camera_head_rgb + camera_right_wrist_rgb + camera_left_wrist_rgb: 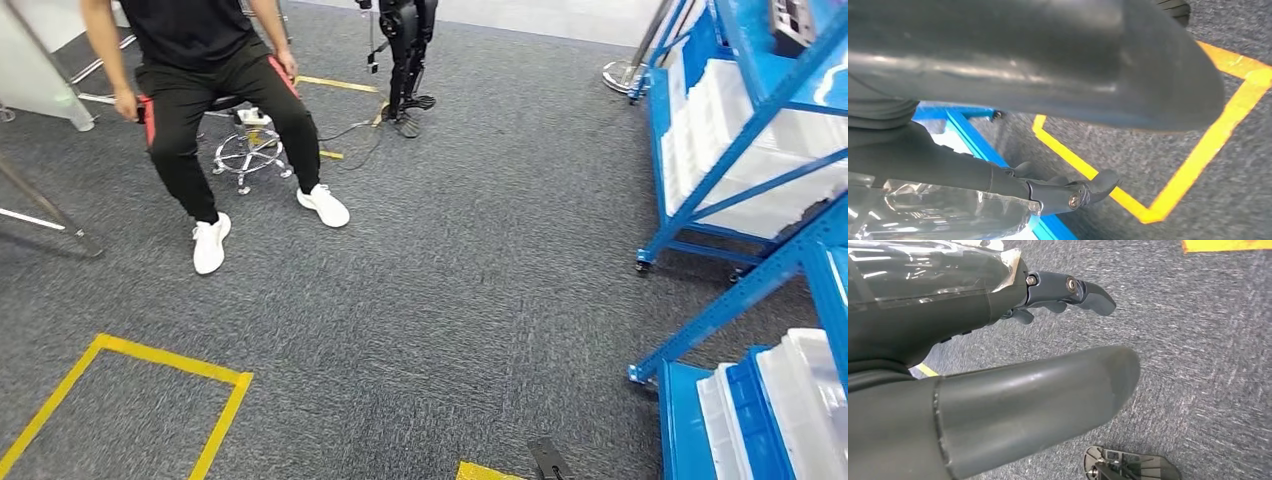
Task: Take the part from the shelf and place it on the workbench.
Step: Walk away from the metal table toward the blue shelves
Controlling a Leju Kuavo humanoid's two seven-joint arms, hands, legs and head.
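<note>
Blue shelf racks [740,150] stand at the right of the head view, holding white plastic trays [715,120]. A grey object [792,20] sits on the upper shelf at the top right corner; it is too cut off to tell whether it is the part. My left hand [963,295] hangs over grey carpet, its thumb [1038,395] and dark fingers [1073,290] apart with nothing between them. My right hand [998,65] also holds nothing, its fingers [1073,197] stretched out beside a blue shelf frame [973,140].
A person [200,90] in black sits on a wheeled stool [245,150] at the far left. Another robot's legs [405,60] stand at the back. Yellow tape [225,420] marks squares on the carpet. A nearer blue rack [700,420] with trays is at the lower right.
</note>
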